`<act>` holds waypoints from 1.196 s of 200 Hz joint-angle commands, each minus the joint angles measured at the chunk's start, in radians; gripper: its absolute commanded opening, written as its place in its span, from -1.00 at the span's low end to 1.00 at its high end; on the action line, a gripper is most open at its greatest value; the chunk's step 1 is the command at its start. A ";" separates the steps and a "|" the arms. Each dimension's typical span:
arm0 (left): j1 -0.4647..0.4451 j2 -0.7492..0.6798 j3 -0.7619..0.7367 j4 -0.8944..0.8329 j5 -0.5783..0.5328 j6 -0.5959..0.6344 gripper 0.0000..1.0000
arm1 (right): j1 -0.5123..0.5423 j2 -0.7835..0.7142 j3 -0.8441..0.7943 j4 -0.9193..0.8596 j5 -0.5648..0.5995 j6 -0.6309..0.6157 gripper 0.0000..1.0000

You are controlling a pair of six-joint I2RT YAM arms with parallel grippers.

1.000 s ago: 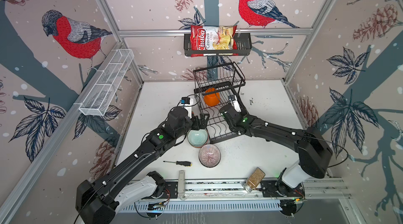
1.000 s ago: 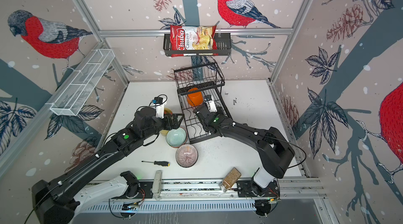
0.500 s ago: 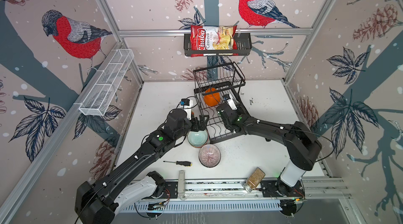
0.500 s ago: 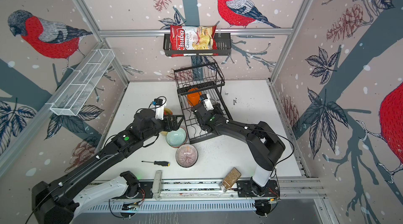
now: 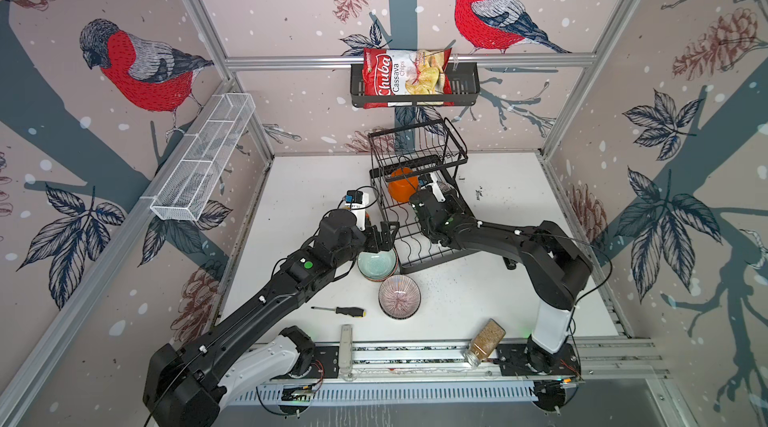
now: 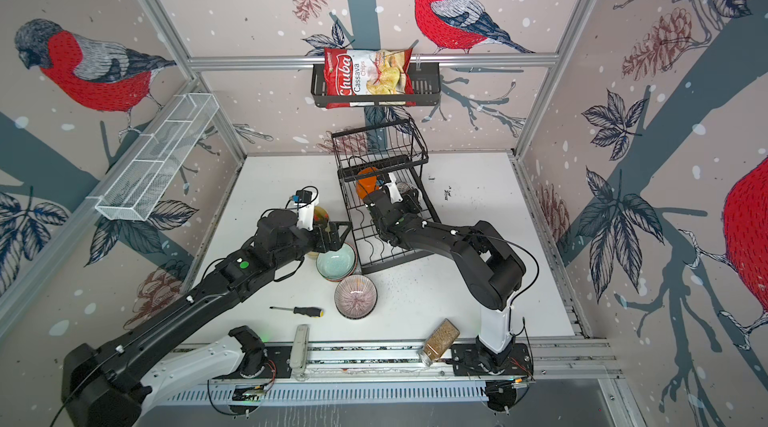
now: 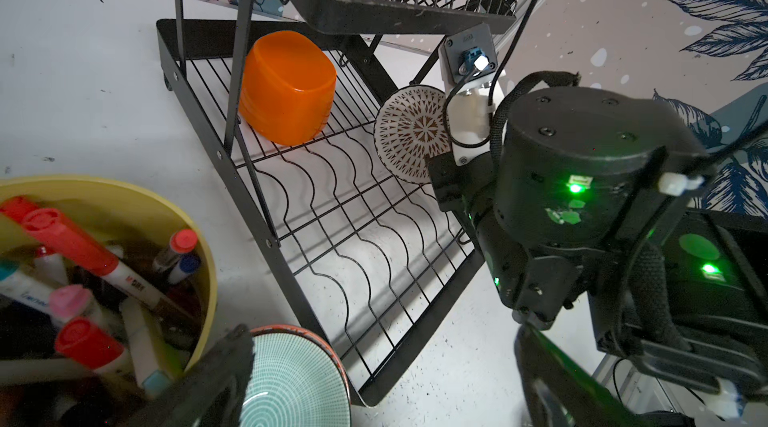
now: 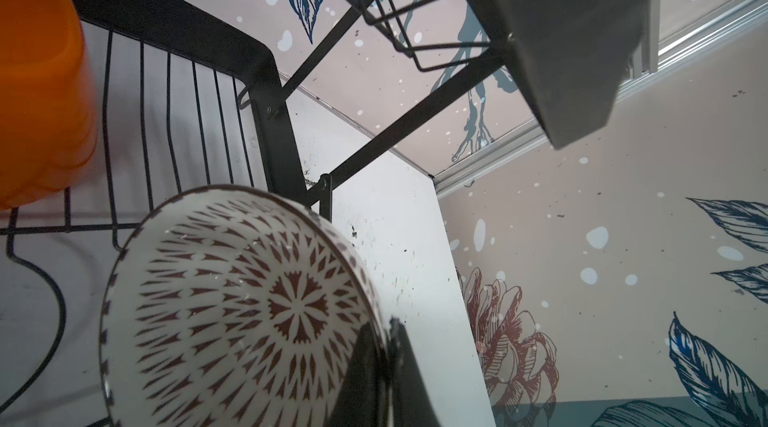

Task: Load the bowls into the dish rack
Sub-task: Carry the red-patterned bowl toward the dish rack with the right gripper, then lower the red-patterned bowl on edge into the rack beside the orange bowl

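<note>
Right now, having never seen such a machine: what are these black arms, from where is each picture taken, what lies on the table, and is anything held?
These are two robot arms. Two pictures look down from overhead; two come from cameras on the wrists. The right end effector is shut on the rim of a white round ceramic bowl with dark lattice pattern, held on edge inside the black wire dish rack, beside an orange rounded-square plastic bowl. The left end effector is open near a pale teal round ceramic bowl. On the white table lie a pink-striped round bowl and a black-and-yellow screwdriver.
</note>
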 commanded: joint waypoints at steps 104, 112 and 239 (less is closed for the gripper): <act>0.011 0.014 -0.027 0.077 0.031 0.000 0.94 | -0.029 0.129 0.030 0.306 0.080 -0.261 -1.00; 0.010 0.013 -0.029 0.077 0.031 0.000 0.94 | -0.031 0.140 0.035 0.320 0.081 -0.278 -1.00; 0.020 0.017 -0.033 0.071 0.034 -0.003 0.94 | -0.035 0.249 0.062 0.526 0.108 -0.486 -1.00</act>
